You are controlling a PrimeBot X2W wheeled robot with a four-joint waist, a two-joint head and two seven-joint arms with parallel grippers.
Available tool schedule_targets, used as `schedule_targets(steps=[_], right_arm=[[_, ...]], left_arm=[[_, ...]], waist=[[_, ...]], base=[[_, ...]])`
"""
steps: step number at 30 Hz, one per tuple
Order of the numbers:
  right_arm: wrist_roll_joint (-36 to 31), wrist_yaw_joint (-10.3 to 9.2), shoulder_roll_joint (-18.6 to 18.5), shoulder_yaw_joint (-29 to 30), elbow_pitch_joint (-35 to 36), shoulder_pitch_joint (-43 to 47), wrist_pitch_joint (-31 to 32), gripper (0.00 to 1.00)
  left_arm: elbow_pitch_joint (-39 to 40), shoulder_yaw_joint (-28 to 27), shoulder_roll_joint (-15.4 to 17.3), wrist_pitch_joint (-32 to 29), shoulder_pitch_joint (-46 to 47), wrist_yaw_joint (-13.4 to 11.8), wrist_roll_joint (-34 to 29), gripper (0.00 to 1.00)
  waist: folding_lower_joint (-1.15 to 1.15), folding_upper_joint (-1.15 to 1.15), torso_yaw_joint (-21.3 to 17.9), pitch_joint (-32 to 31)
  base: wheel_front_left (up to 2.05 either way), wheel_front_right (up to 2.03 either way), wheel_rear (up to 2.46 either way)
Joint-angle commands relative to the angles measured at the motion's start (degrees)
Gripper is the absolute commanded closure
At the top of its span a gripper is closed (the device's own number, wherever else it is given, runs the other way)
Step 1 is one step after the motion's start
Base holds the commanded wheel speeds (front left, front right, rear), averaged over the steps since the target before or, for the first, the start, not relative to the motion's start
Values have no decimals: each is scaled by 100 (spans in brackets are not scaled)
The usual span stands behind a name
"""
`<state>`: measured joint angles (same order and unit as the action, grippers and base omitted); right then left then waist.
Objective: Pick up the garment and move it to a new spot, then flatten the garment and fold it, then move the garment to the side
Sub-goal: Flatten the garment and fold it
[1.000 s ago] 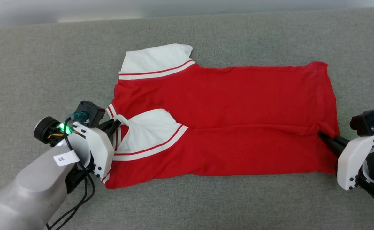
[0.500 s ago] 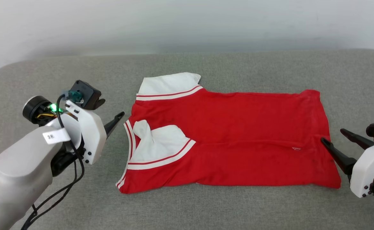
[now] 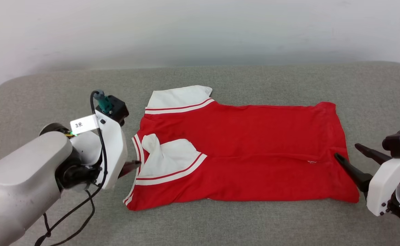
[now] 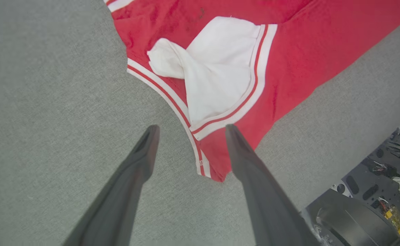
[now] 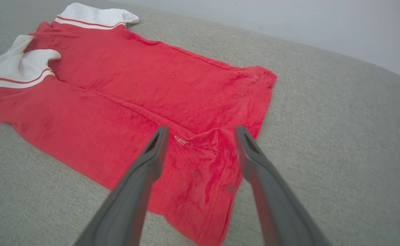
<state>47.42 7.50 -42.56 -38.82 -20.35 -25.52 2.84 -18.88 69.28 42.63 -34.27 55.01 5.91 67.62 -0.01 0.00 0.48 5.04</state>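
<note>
Garment [image 3: 240,153] lay flat on the grey cushion [image 3: 254,82], lengthwise fold apparently in place; left gripper [image 4: 192,127] and right gripper [image 5: 202,128] gaped empty at its left and right ends, so folding looked part-done, next move likely needing fresh grasps for a crosswise fold.

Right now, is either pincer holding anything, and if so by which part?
Nothing is held: the left pincer and right pincer both stand open at opposite ends of the garment.

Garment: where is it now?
The garment lies on the grey surface, centre of the head view, between the open left gripper at its sleeve end and the open right gripper at its hem end, held by neither.
</note>
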Motion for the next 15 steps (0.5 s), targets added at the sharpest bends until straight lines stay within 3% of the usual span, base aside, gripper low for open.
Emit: schedule_targets(steps=[1,8,15], right_arm=[[-24,-2,58,34,56,80,41,0],[-123,-2,173,64,167,-23,194,0],[-134,-2,318,-4,125,-93,260,0]], left_arm=[[19,40,0,-214,-101,-73,121,0],[-213,205,-99,-707,-422,-133,237,0],[-722,321,-338,-717,-951,-79,164,0]], waist=[[1,0,-47,41],[1,0,-241,215],[1,0,-399,370]], base=[[0,0,0],[0,0,0],[0,0,0]])
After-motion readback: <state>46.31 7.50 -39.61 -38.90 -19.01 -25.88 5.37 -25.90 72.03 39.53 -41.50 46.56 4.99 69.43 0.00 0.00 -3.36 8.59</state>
